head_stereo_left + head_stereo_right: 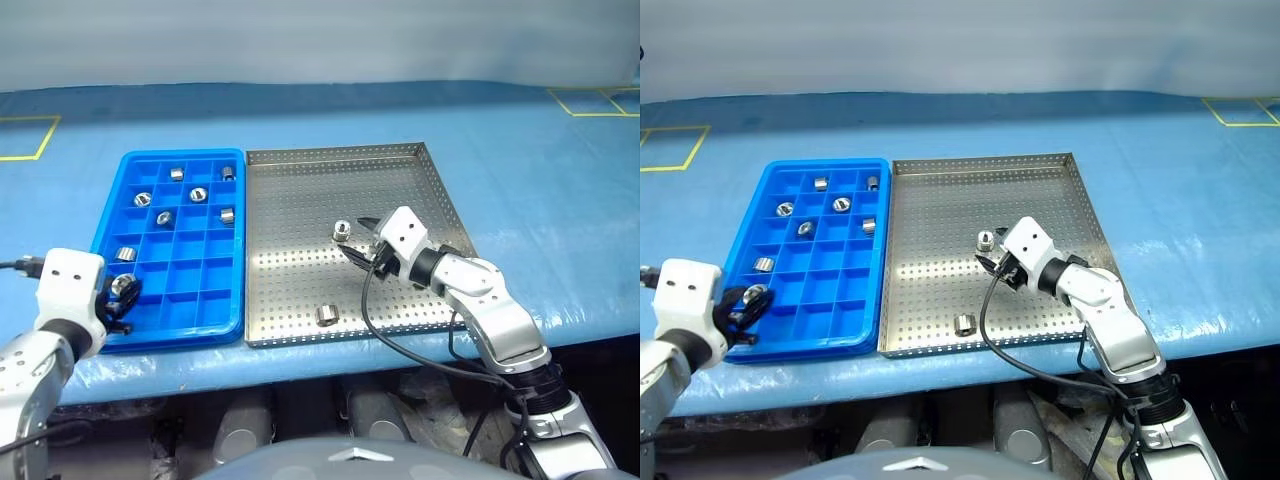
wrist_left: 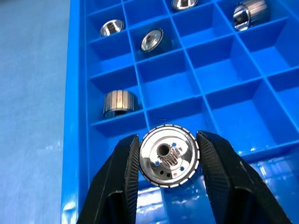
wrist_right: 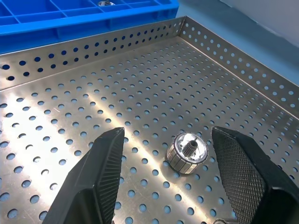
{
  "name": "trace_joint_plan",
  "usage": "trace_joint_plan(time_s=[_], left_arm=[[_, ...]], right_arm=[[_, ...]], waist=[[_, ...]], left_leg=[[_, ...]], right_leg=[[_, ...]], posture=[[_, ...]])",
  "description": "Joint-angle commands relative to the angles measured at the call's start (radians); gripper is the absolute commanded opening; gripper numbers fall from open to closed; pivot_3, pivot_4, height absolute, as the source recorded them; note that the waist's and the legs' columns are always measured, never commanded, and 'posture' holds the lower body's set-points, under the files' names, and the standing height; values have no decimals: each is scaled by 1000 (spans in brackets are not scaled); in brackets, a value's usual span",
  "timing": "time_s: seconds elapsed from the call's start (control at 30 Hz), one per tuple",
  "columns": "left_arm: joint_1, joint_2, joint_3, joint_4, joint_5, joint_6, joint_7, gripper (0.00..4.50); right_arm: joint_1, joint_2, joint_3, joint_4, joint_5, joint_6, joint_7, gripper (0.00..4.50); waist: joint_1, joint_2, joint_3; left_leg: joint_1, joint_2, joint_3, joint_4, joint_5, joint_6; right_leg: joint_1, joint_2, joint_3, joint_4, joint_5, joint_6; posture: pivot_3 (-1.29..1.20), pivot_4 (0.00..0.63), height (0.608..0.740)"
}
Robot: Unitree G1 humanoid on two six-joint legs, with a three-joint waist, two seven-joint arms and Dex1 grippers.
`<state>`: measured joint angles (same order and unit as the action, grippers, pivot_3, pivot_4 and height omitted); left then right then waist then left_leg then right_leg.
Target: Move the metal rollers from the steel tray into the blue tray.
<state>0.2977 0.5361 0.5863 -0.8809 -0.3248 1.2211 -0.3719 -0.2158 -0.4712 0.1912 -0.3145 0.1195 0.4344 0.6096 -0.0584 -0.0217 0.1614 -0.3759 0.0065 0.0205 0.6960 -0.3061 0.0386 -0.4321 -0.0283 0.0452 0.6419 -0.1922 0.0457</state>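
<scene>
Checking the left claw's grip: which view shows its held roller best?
The left wrist view: the roller sits face-on between both fingers. Both eye views show it as a small glint over the blue tray.

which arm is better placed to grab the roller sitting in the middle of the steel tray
The right. Its right gripper stands open on both sides of that roller on the steel tray, not yet closed. The left gripper is shut on another roller over the blue tray.
</scene>
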Motion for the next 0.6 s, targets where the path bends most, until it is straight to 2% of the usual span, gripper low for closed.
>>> trace_joint_plan(time_s=[0.03, 0.33, 0.6], left_arm=[[39, -14, 40, -11, 8, -14, 3, 1675], [66, -36, 51, 29, 29, -28, 36, 1675], [52, -46, 126, 58, 40, -34, 67, 1675]], right_arm=[[-15, 4, 0, -6, -3, -26, 7, 3136], [-30, 4, 6, 12, -3, -36, 17, 3136], [-33, 2, 6, 13, -6, -36, 23, 3136]], waist=[[2, 0, 0], [1, 0, 0], [-4, 0, 0]], left_leg=[[0, 0, 0, 0, 0, 0], [2, 1, 0, 0, 1, -1], [2, 2, 0, -1, 1, -2]], right_leg=[[0, 0, 0, 0, 0, 0], [0, 1, 0, 1, -1, -1], [0, 1, 0, 1, -1, -2]], posture=[[-36, 150, 740], [-23, 150, 740], [-21, 150, 740]])
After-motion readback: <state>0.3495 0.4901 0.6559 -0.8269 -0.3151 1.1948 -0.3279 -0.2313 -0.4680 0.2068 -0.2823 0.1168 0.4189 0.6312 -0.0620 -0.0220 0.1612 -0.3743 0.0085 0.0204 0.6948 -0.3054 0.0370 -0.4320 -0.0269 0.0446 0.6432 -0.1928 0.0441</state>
